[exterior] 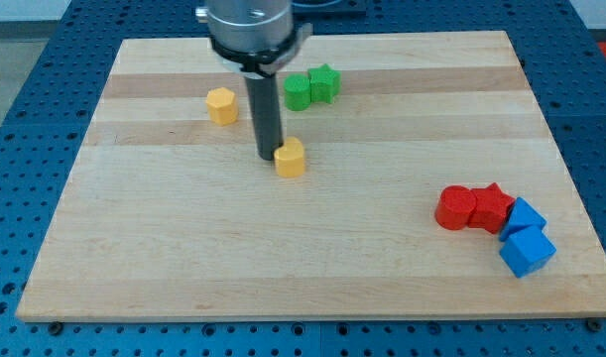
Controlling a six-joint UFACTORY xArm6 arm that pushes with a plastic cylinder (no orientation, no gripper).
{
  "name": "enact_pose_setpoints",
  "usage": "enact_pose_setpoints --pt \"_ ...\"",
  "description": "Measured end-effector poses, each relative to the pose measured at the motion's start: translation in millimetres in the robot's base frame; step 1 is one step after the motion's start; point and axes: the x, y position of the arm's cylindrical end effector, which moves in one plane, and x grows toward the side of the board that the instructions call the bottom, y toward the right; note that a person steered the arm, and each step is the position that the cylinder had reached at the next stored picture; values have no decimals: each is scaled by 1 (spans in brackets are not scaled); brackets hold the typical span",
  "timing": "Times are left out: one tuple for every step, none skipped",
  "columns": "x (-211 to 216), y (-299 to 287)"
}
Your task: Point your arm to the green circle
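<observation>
Nearest, two blue blocks (pixel 526 238) touched two red blocks (pixel 473 208) on the table (pixel 183 258). My tip (pixel 268 156) stood touching a yellow block (pixel 291 158), another yellow block (pixel 221 105) farther left. Farthest, the green circle (pixel 299 90) showed no long axis, touching a green star (pixel 324 82). No hand existed.

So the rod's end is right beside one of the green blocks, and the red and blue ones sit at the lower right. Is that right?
Not quite. In the camera view, my tip is right beside a yellow block, not a green one; the two green blocks lie further toward the view's top. The red blocks and blue blocks do sit at the lower right.
</observation>
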Motion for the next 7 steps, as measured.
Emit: enact_pose_setpoints --pt "17 29" --pt "25 50" --pt "27 71" --pt "44 88" --pt "67 95" --pt "86 97" --pt "101 98"
